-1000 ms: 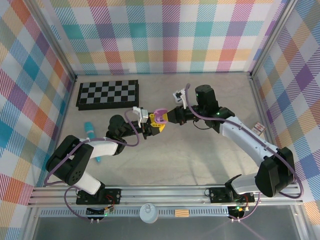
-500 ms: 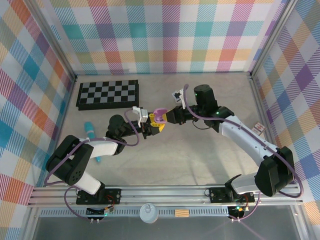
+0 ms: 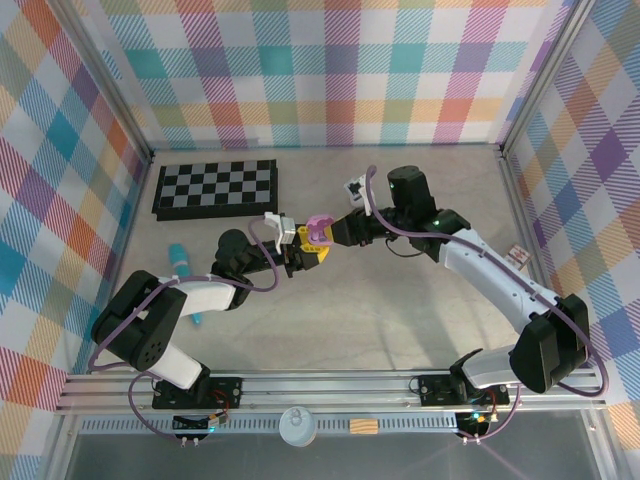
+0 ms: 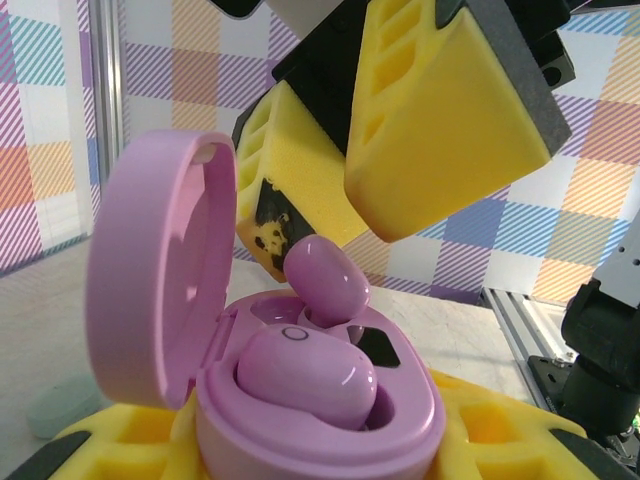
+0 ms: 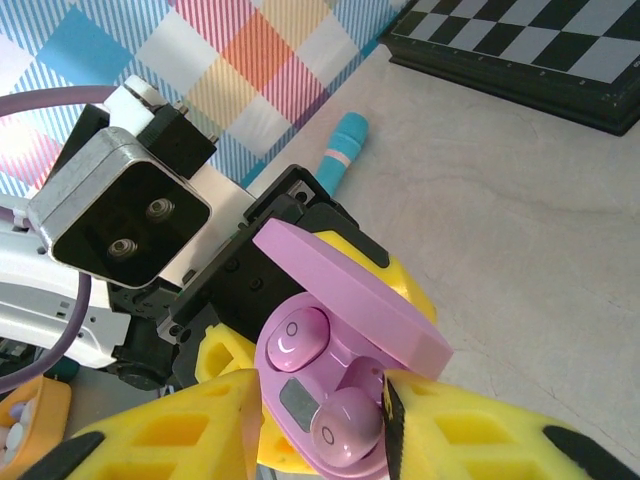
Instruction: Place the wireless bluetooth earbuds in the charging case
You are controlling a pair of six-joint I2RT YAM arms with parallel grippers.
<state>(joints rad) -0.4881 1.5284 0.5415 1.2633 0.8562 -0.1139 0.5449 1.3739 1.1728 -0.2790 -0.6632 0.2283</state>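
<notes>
Here, mid-frame, your left gripper (image 3: pixel 308 255) clamps the open charging case (image 4: pixel 320 425); your right gripper (image 3: pixel 338 232) sets its fingers (image 5: pixel 200 430) around a purple earbud (image 4: pixel 325 275), actual grip impossible to tell.

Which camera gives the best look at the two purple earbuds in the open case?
The left wrist view: the earbuds show close up in the open charging case, one seated, the other standing tilted at its slot. The right wrist view looks down on both, low in the frame. In the top external view the case is a tiny purple speck.
</notes>
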